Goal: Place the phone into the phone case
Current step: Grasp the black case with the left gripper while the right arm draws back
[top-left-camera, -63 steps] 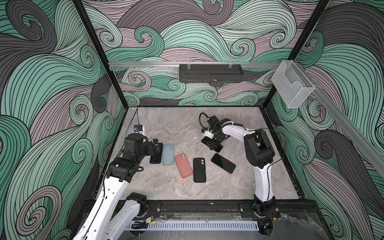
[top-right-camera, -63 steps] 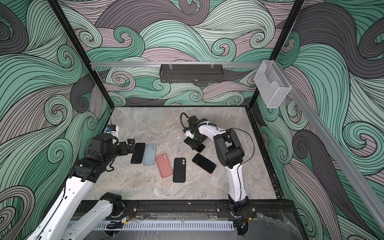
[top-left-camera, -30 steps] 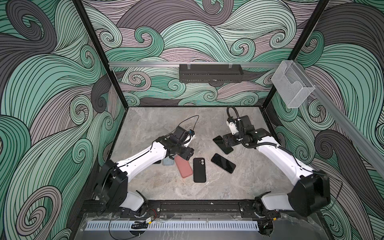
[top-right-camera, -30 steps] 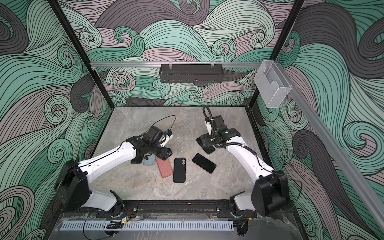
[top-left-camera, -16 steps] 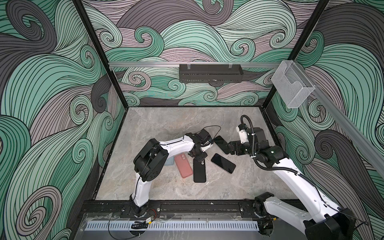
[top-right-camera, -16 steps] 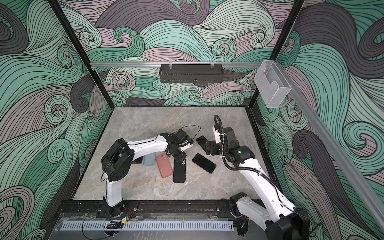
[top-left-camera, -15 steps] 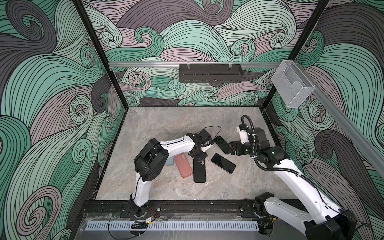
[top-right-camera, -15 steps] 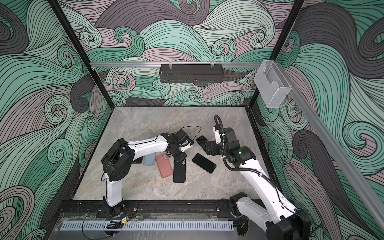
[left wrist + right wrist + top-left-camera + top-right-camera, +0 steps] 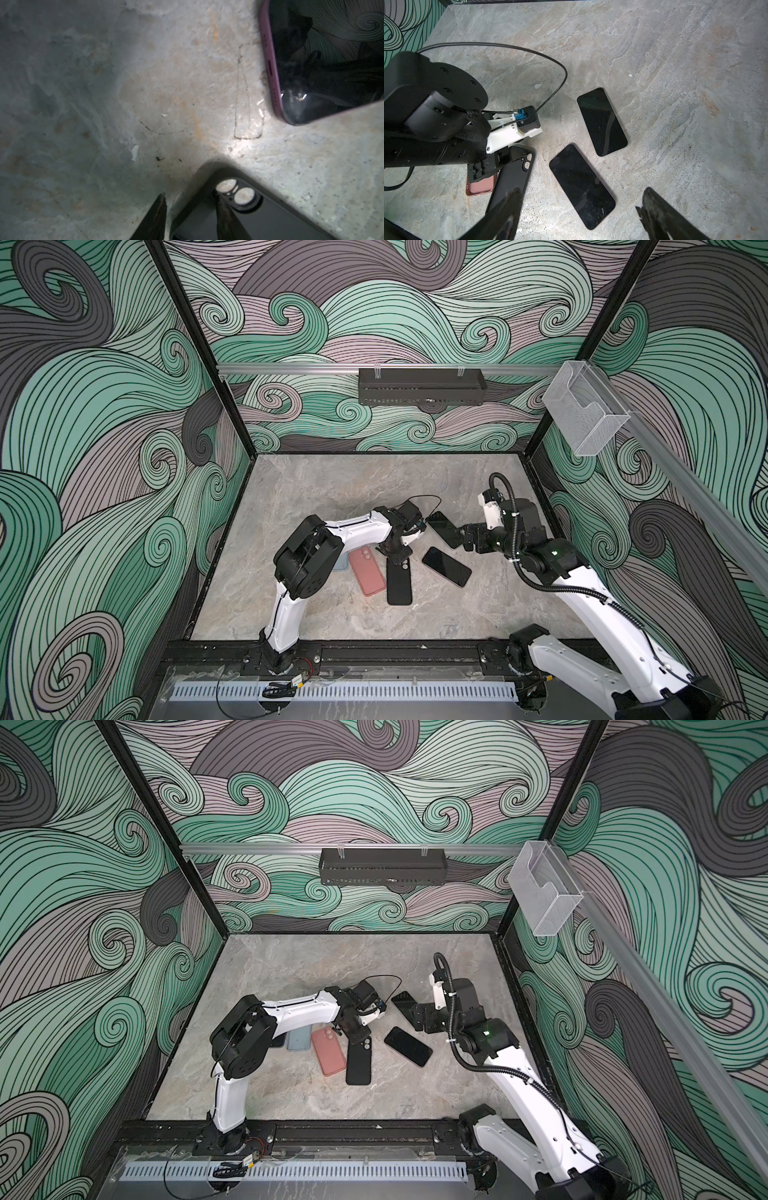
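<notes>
A black phone case (image 9: 399,578) (image 9: 358,1060) lies open side up at mid table, its camera holes (image 9: 236,190) showing. My left gripper (image 9: 395,552) (image 9: 191,197) is down at its camera end. One finger (image 9: 160,209) is outside on the table and the other (image 9: 225,212) is inside the case, with a gap left at the rim. Two dark-screened phones lie face up to the right: a nearer phone (image 9: 446,566) (image 9: 581,182) with a pinkish rim and a farther phone (image 9: 444,528) (image 9: 602,122). My right gripper (image 9: 459,537) (image 9: 581,191) hangs open and empty above them.
A pink case (image 9: 366,572) (image 9: 480,187) lies against the black case's left side. A blue-grey case (image 9: 299,1040) lies further left, partly under the left arm. A black shelf (image 9: 419,385) hangs on the back wall and a clear holder (image 9: 584,414) on the right wall.
My left gripper moved right from the table's left side to the black case's camera end, and its jaws have narrowed. My right arm drew back to the right, staying open.
</notes>
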Motion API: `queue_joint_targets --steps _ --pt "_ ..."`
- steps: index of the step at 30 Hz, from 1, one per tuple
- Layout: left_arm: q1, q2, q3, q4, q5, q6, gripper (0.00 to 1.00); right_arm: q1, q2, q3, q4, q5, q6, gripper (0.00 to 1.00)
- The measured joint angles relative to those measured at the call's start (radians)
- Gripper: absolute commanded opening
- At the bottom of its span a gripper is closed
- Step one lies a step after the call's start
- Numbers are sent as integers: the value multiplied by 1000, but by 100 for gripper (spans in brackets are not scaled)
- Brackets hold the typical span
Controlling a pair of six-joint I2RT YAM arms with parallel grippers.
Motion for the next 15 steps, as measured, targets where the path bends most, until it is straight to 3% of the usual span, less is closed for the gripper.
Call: queue_joint_targets --steps 3,8,11,15 --pt "0 2 0 0 -3 2 23 0 -5 -2 0 3 0 90" --pt "0 4 2 0 -6 -2 16 0 -21 -9 0 14 -1 91" --pt "0 4 2 0 -35 -19 1 0 -20 -11 0 19 -2 91" --pt "0 5 2 4 -92 -58 0 0 -13 -15 -1 19 -2 91"
